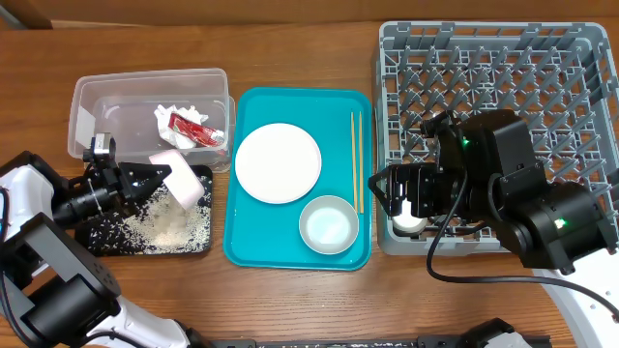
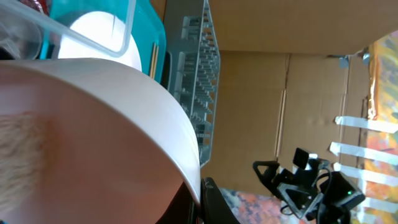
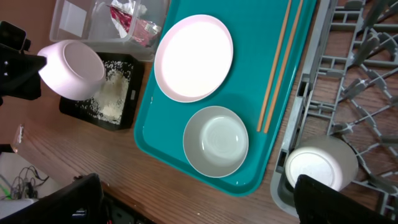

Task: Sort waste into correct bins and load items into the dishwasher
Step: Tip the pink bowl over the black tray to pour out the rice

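Note:
My left gripper (image 1: 155,179) is shut on the rim of a small pink-white dish (image 1: 184,184) and holds it tipped on its side over the black tray (image 1: 97,237). Pale rice grains (image 1: 169,227) lie in that tray. The dish fills the left wrist view (image 2: 93,124), with my fingers at its rim (image 2: 200,199). The clear tub (image 1: 97,97) holds the napkin (image 1: 174,114) and the red sauce packet (image 1: 189,129). My right gripper (image 1: 401,198) is open and empty above a white cup (image 3: 320,168) standing in the front left corner of the dish rack (image 1: 503,58).
The teal tray (image 1: 251,246) between the bins and the rack holds a white plate (image 1: 278,162), a grey bowl (image 1: 329,224) and two chopsticks (image 1: 356,159) along its right side. The rack is otherwise bare pegs.

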`<state>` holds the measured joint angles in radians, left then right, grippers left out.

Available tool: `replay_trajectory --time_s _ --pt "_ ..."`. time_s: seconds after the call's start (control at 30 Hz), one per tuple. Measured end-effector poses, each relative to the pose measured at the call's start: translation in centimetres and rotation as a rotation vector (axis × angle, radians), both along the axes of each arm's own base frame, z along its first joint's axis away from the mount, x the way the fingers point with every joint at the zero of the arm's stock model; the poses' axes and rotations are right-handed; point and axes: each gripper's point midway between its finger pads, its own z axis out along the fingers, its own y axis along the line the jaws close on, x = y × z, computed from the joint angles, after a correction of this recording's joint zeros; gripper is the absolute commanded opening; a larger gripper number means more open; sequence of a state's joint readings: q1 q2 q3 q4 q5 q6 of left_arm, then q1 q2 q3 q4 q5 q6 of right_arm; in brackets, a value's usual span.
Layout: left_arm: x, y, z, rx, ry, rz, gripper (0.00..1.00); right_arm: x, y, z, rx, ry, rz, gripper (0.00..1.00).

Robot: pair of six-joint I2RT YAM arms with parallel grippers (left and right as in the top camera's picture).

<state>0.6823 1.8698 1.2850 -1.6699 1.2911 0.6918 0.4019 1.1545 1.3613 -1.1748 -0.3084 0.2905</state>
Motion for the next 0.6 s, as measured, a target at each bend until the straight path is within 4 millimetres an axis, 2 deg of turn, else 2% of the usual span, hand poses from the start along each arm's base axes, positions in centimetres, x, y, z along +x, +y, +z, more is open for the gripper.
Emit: replay_trajectory --time_s 0.2,0.43,0.53,0.6 --pt "0.4 0.2 -0.1 0.023 -0.047 0.004 0.04 0.0 0.0 0.0 0.000 -0.001 -0.001 1.00" --pt "-0.4 -0.3 -0.1 0.017 -0.001 -0.023 0.04 0.1 0.0 0.0 0.001 -0.004 -0.001 1.00" --pt "0.2 0.0 -0.9 0.086 -0.061 -0.037 0.04 0.1 0.0 0.1 0.001 -0.005 -0.001 1.00" --pt "0.4 0.2 -1.2 0.094 -0.043 -0.032 0.04 0.1 0.0 0.1 0.001 -0.005 -0.002 1.00"
